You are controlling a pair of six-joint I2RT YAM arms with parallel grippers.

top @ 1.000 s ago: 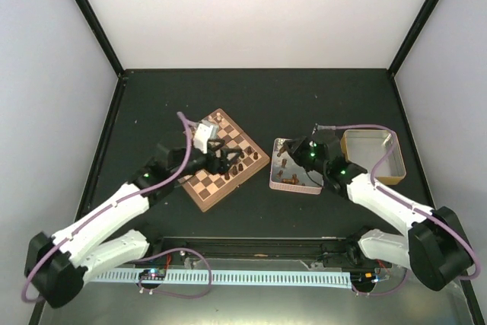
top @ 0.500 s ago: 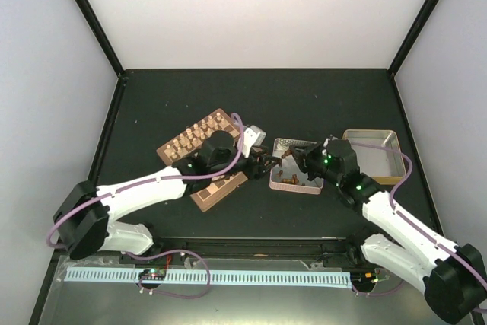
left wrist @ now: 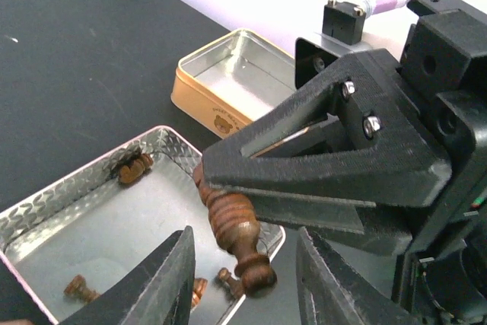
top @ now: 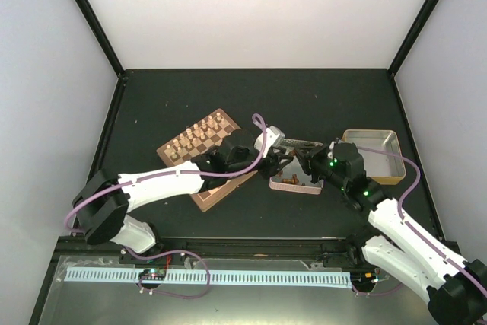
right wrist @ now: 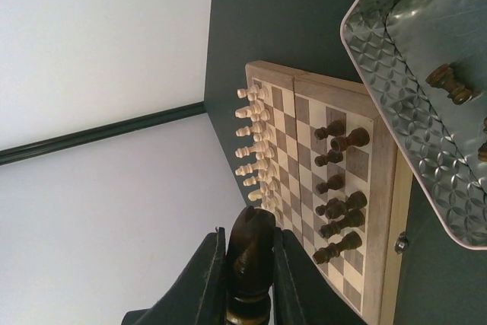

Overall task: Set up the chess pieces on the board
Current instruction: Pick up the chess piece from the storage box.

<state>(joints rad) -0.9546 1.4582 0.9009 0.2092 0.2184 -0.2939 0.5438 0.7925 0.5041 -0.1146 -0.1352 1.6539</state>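
Over the silvery tin, near the table's middle in the top view, the two grippers meet. The right gripper reaches in from 4 o'clock, its fingers pressed onto a dark brown chess piece, which lies tilted with one end sticking out past the fingertips. The right wrist view shows that piece clamped between both fingers. The left gripper reaches in from 9 o'clock across the board. Its jaws are spread, one finger on each side of the held piece, with a gap showing on both sides, so it is not gripping. A few loose dark pieces lie on the floor of the tin below. The board sits at 9 o'clock of the tin. Pale cream pieces fill its 11 o'clock edge. In the right wrist view, other dark chess pieces stand upright in a row on the side nearer the tin. A tan tray sits at 3 o'clock of the tin, just beside it
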